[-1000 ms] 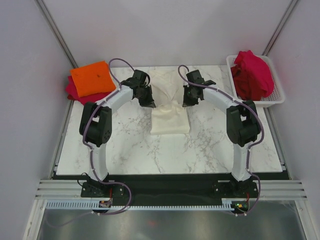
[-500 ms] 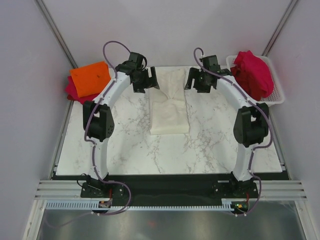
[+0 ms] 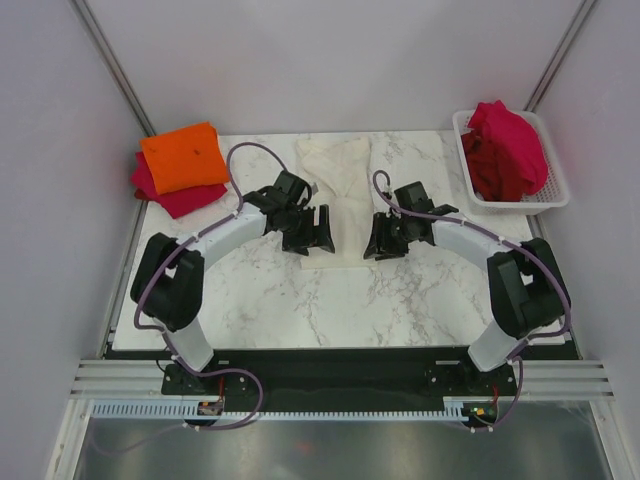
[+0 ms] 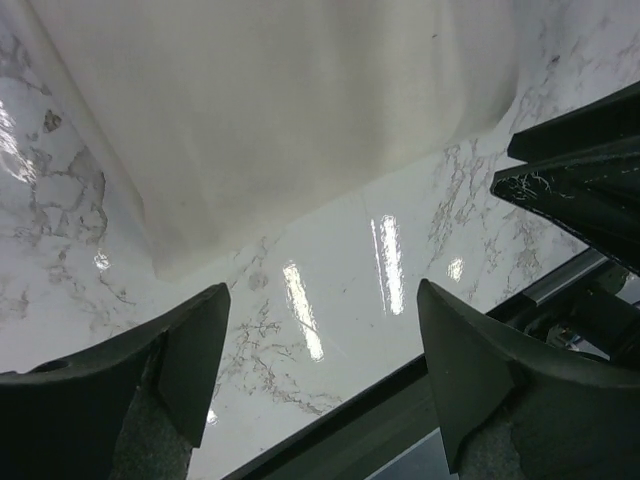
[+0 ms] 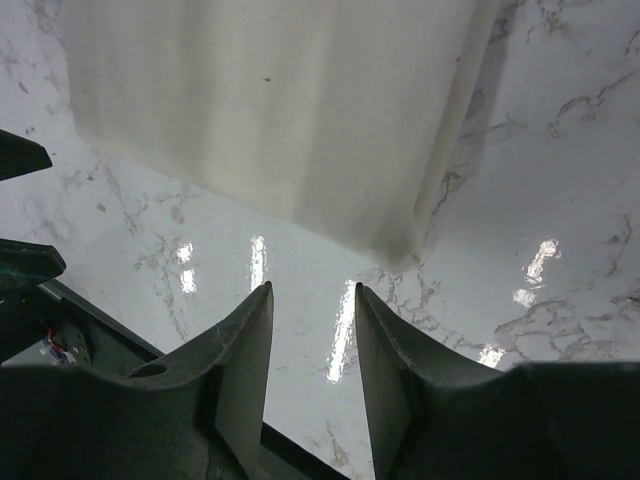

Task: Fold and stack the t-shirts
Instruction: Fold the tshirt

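A cream-white t-shirt point(image 3: 337, 190) lies as a long narrow strip down the middle of the marble table point(image 3: 260, 290). My left gripper point(image 3: 318, 240) hovers at the left of its near end, open and empty. In the left wrist view the gripper point(image 4: 322, 290) is over bare marble, with the cloth's near corner point(image 4: 280, 120) just beyond. My right gripper point(image 3: 377, 243) is at the strip's right side. Its jaws point(image 5: 313, 287) are partly parted, with nothing between them, and the cloth's edge point(image 5: 280, 110) lies ahead. An orange t-shirt point(image 3: 183, 157) lies folded on a crimson one point(image 3: 178, 198) at the far left.
A white mesh basket point(image 3: 548, 195) at the far right corner holds crumpled crimson t-shirts point(image 3: 505, 150). The table's dark near edge point(image 4: 340, 425) runs close below the fingers. Grey walls close in both sides.
Both grippers let go of the cream shirt around its middle and drew back to its near end. The shirt now lies stretched out. The right jaws have narrowed.
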Controlling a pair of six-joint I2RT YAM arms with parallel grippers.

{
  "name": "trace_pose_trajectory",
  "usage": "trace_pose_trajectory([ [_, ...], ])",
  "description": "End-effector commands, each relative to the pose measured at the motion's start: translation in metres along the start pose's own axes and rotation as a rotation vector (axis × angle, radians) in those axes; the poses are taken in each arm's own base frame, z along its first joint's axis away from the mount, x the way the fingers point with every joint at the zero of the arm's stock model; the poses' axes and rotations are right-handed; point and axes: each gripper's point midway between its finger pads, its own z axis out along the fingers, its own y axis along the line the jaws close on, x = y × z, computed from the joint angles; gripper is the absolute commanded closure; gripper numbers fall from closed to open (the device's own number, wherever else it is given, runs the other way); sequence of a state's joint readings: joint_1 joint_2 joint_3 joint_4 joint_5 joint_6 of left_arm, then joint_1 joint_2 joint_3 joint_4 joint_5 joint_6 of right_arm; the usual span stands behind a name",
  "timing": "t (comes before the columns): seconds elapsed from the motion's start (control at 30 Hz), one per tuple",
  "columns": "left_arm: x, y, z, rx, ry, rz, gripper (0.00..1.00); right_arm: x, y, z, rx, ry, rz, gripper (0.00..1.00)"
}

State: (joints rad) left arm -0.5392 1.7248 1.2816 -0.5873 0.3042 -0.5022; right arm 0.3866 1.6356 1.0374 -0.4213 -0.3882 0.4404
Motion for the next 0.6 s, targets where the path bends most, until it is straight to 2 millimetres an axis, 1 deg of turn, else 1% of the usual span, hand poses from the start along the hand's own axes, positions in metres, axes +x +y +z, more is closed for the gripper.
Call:
trace_pose_trajectory([
  [0.0, -0.01, -0.009, 0.017, 0.102, -0.044, -0.032, 0.18, -0.012, -0.002, 0.02, -0.034, -0.028, -0.031, 0.55],
  [0.03, -0.004, -0.002, 0.025, 0.088, -0.029, -0.041, 0.19, -0.01, -0.007, 0.026, -0.022, -0.016, -0.03, 0.55],
  [0.07, -0.001, 0.003, 0.032, 0.077, -0.023, -0.046, 0.19, -0.01, -0.012, 0.031, -0.015, -0.011, -0.036, 0.56],
  [0.1, -0.003, 0.01, 0.037, 0.05, -0.035, -0.046, 0.19, -0.003, -0.02, 0.041, -0.001, 0.017, -0.028, 0.57],
  [0.17, 0.002, 0.023, 0.046, 0.012, -0.03, -0.057, 0.2, 0.0, -0.031, 0.05, 0.022, 0.034, -0.023, 0.58],
  [0.2, 0.005, 0.033, 0.054, -0.016, -0.023, -0.06, 0.21, 0.009, -0.038, 0.056, 0.035, 0.062, -0.012, 0.59],
  [0.27, 0.012, 0.047, 0.061, -0.053, -0.006, -0.073, 0.21, 0.016, -0.045, 0.059, 0.047, 0.072, -0.007, 0.59],
  [0.3, 0.016, 0.056, 0.064, -0.077, 0.003, -0.079, 0.21, 0.026, -0.051, 0.06, 0.059, 0.091, 0.001, 0.59],
  [0.33, 0.024, 0.065, 0.066, -0.097, 0.019, -0.095, 0.22, 0.028, -0.053, 0.058, 0.064, 0.085, 0.001, 0.59],
  [0.37, 0.028, 0.071, 0.066, -0.107, 0.026, -0.103, 0.22, 0.032, -0.056, 0.057, 0.077, 0.087, 0.001, 0.59],
  [0.4, 0.031, 0.077, 0.066, -0.125, 0.027, -0.108, 0.22, 0.042, -0.061, 0.056, 0.087, 0.103, 0.01, 0.59],
  [0.43, 0.039, 0.084, 0.064, -0.145, 0.032, -0.112, 0.22, 0.042, -0.059, 0.051, 0.083, 0.093, 0.007, 0.58],
  [0.47, 0.042, 0.09, 0.062, -0.172, 0.026, -0.103, 0.22, 0.045, -0.06, 0.049, 0.091, 0.09, 0.01, 0.58],
  [0.5, 0.045, 0.093, 0.06, -0.183, 0.025, -0.1, 0.22, 0.05, -0.063, 0.046, 0.103, 0.094, 0.019, 0.58],
  [0.57, 0.051, 0.1, 0.055, -0.202, 0.022, -0.096, 0.22, 0.051, -0.062, 0.035, 0.121, 0.081, 0.021, 0.57],
])
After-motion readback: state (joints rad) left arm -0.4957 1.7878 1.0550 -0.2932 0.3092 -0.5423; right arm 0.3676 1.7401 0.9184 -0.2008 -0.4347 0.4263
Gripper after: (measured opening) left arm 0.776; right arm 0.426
